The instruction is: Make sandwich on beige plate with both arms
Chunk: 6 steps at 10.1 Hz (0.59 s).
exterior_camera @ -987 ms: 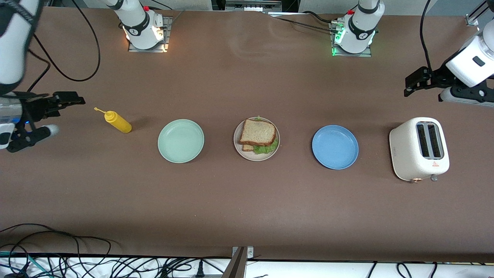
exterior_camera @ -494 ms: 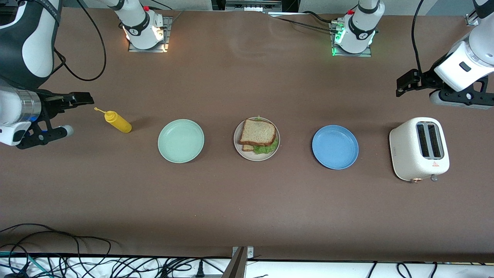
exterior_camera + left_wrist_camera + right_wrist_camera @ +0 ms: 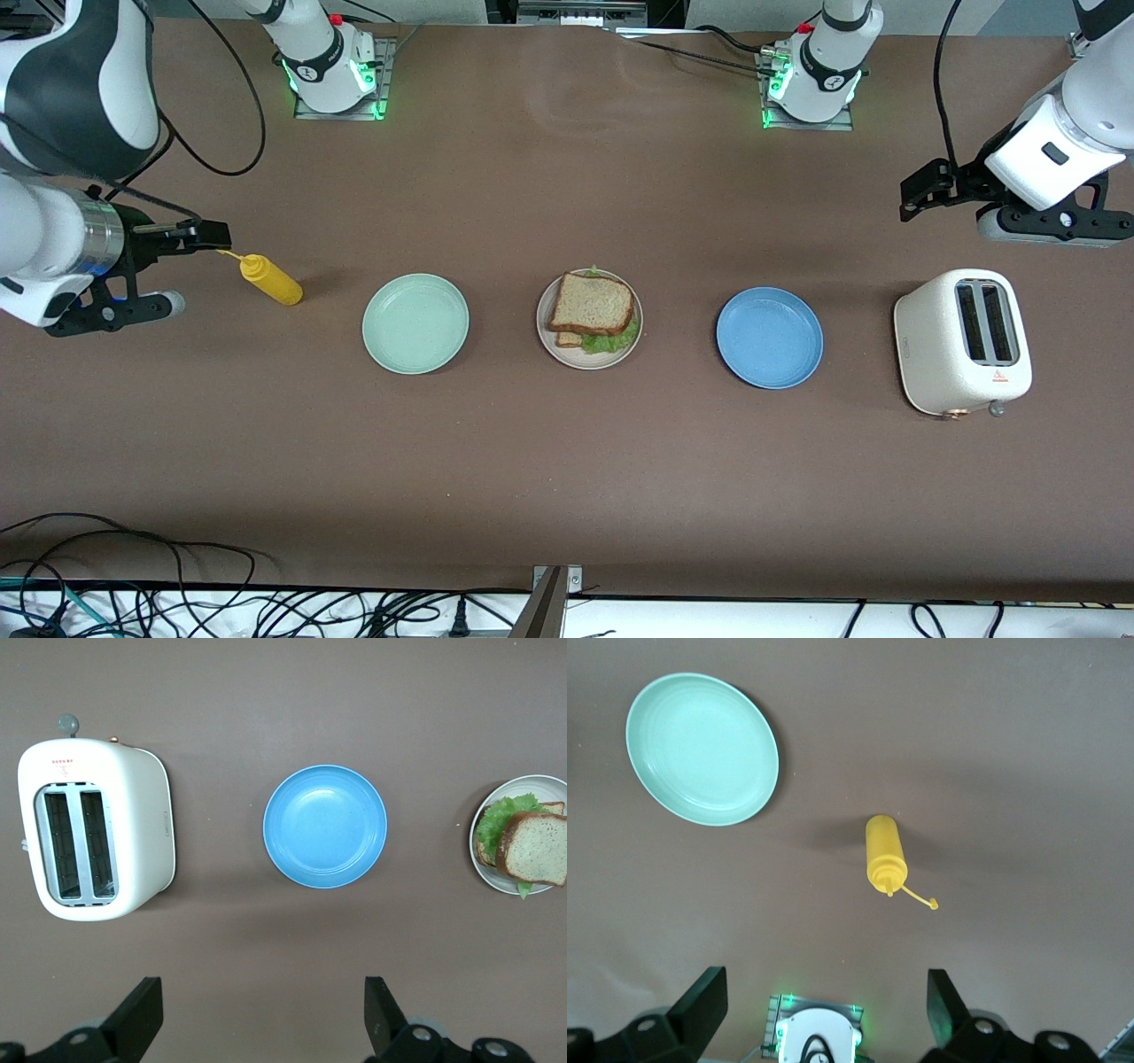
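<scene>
Nearest the front camera lies only bare brown tabletop (image 3: 567,478); farther in, a row of things runs across its middle: the white toaster (image 3: 964,341) toward the left arm's end, then the blue plate (image 3: 769,338), the beige plate (image 3: 588,319), the mint-green plate (image 3: 415,323) and the yellow squeeze bottle (image 3: 270,278) lying on its side toward the right arm's end. The sandwich (image 3: 594,310) sits on the beige plate, one bread slice on top, green lettuce (image 3: 611,340) ruffling out at the edge nearer the camera and a corner of the lower slice peeking out beside it. Farther up, the right claw (image 3: 199,236) hangs over the tabletop just beside the bottle's nozzle, and its wrist view shows the two fingers spread wide with nothing between them; the left claw (image 3: 921,190) hangs over the tabletop farther from the camera than the toaster, likewise wide apart and empty in its own wrist view. Both claws are well apart from the plate. Judging by the stacked layers, the building appears finished and both arms seem to be at the pulled-back stage; the next move likely calls for nothing more than parking clear, unless the top slice, which sits a little askew, needs a gentle nudge square over the lower one
</scene>
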Each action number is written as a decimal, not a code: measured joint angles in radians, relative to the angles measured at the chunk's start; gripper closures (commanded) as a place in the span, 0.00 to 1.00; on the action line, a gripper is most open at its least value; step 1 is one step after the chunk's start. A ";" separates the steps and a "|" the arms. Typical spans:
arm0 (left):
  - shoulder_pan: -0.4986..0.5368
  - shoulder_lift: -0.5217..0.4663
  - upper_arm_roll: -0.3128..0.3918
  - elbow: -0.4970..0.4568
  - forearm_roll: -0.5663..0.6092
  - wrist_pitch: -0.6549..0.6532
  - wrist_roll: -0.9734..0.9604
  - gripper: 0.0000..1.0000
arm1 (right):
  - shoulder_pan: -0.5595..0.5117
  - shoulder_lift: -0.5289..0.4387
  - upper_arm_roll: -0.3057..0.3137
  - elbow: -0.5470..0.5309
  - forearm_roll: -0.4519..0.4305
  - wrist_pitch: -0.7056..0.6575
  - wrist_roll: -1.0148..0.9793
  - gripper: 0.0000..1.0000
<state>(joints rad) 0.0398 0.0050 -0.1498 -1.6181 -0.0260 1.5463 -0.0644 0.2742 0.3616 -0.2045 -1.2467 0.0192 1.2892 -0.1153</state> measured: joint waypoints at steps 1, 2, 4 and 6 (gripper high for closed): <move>0.000 0.000 0.000 0.000 0.000 0.000 -0.001 0.00 | -0.068 -0.043 0.094 -0.054 -0.023 0.061 0.035 0.00; 0.001 0.000 0.001 0.000 0.000 0.000 -0.002 0.00 | -0.130 -0.080 0.165 -0.106 -0.029 0.118 0.053 0.00; 0.006 0.000 0.004 0.000 0.000 -0.003 -0.003 0.00 | -0.256 -0.122 0.286 -0.169 -0.030 0.212 0.063 0.00; 0.008 0.001 0.004 0.000 0.000 -0.009 -0.003 0.00 | -0.339 -0.127 0.360 -0.194 -0.030 0.276 0.081 0.00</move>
<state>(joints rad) 0.0481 0.0056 -0.1455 -1.6182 -0.0260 1.5369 -0.0671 -0.0648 0.2347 0.1555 -1.4403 -0.0109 1.5652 -0.0339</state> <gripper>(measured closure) 0.000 0.000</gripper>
